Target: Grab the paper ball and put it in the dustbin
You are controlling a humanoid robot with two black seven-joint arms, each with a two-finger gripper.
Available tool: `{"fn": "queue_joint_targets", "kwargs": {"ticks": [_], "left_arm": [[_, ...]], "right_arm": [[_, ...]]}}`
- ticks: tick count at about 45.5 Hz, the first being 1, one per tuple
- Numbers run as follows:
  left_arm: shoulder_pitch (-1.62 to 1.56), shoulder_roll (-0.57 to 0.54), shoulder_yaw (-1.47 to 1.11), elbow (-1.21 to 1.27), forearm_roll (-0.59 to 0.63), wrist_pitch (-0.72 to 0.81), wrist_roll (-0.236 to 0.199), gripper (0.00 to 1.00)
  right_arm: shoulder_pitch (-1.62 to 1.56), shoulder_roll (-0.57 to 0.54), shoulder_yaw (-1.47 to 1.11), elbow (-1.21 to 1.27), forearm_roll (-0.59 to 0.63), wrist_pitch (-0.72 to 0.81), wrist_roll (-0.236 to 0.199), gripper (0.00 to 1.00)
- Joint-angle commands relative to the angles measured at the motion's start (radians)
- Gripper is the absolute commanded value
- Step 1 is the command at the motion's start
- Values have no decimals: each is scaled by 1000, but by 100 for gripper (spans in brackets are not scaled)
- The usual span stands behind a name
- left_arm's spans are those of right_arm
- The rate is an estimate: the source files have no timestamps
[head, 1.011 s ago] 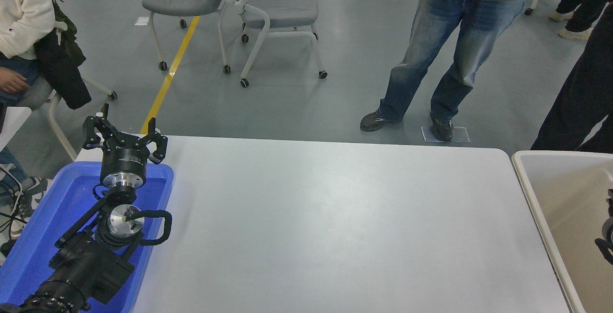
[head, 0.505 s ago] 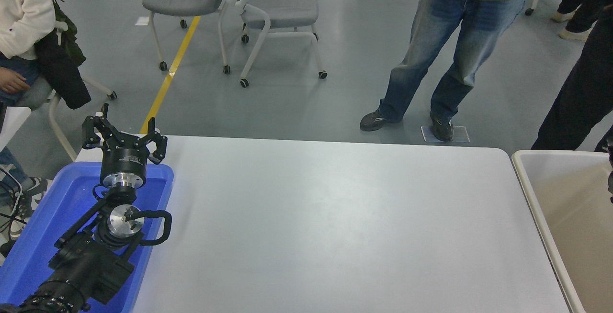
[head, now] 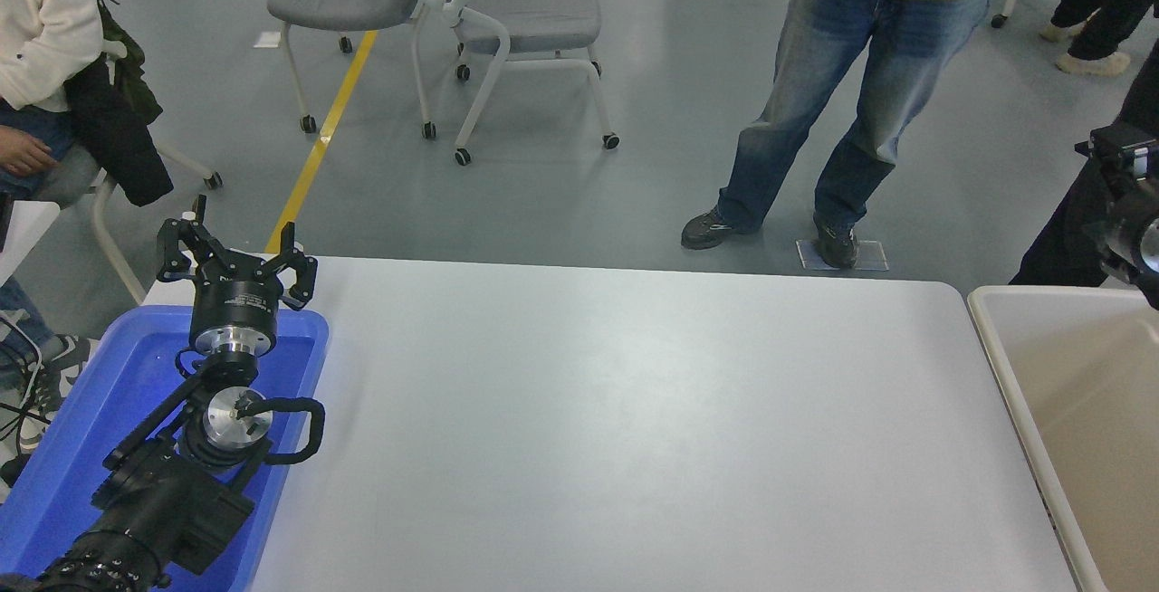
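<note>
right black gripper [head: 1127,203] shows only in part at the picture's right edge, raised above the far rim of the large cream-beige rectangular plastic dustbin [head: 1005,366]; its fingers are blurred at the frame's edge, so i cannot tell whether it is wide, narrow, or carrying anything. left black gripper [head: 237,253] is parked at the lower left with its fingers spread wide and nothing between them, over the far end of the bright blue plastic tub [head: 90,402].

the tan-brown crumpled paper ball is not visible anywhere: not on the white table [head: 634,429], not in the part of the dustbin's interior that shows. it may lie in the bin beyond the frame edge, or in the right gripper; the pictures do not settle it.

the relation that matters: the right gripper stands over the dustbin's far end, and is by far the nearer arm to it; the left is well apart, across the whole table. the bin's long axis appears to run away from the robot. judgement: if the ball is held, a release here looks likely to land inside.

people stand beyond the table's far side.
</note>
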Motion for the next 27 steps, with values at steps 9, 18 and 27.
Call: {"fn": "queue_joint_targets", "kwargs": {"ticks": [9,18,27], "left_arm": [[0,0,0,0,0,0,0,99],[0,0,0,0,0,0,0,99],[0,0,0,0,0,0,0,99]], "right_arm": [[-12,247,256,-26,197,21,19,100],[-47,382,355,-67,198,79,22,100],[-98,474,442,-105,198,154,24,100]]}}
